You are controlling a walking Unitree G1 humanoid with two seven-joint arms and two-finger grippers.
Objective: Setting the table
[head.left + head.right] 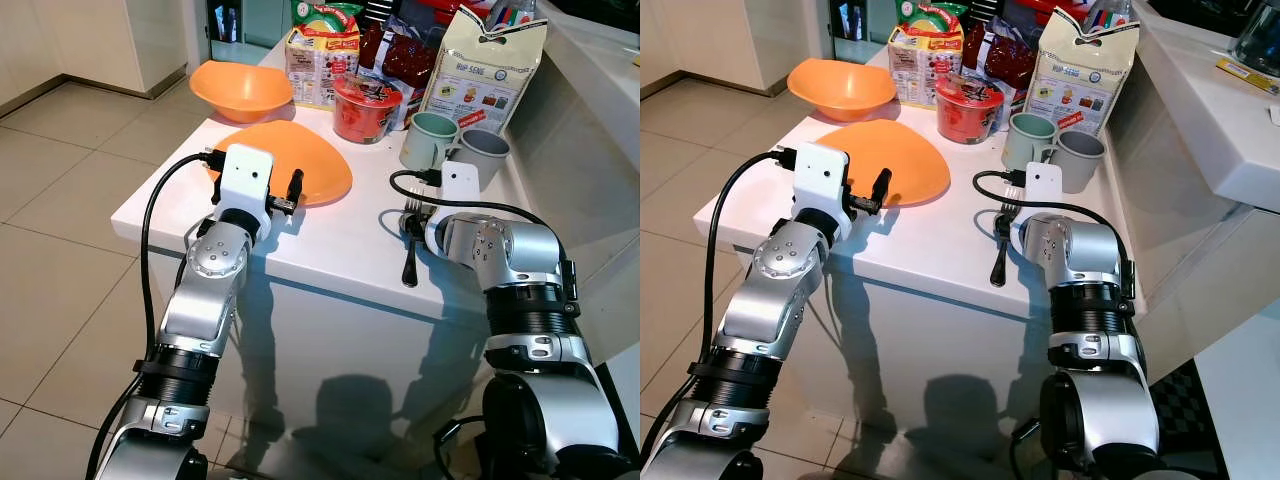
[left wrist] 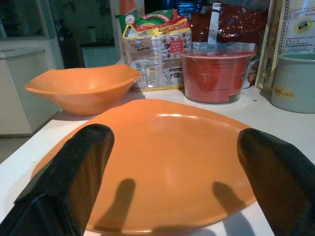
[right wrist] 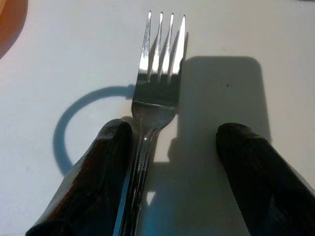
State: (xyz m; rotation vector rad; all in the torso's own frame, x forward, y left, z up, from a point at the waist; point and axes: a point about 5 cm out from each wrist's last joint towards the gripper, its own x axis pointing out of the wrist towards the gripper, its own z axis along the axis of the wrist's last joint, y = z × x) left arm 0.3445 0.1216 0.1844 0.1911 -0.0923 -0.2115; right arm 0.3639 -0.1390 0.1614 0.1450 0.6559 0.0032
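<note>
Starting at your left, the orange bowl (image 1: 241, 90) sits at the far corner of the white worktop (image 1: 340, 245), well behind the orange plate (image 1: 290, 165). Your left hand (image 2: 162, 162) hovers at the plate's near rim with its fingers (image 2: 74, 167) spread wide and nothing between them, probably lined up to take or nudge the plate into its place.

To the right of the plate lies the fork (image 3: 152, 113), tines pointing away from you, handle toward the worktop's front edge. Your right hand (image 3: 172, 162) is low over the handle, fingers apart; one finger sits right against the handle, likely readying a pinch.

Behind stand a red cup (image 1: 366, 108), food packets (image 1: 323, 55), a green mug (image 1: 430, 140) and a grey mug (image 1: 482, 152), crowding the back.
</note>
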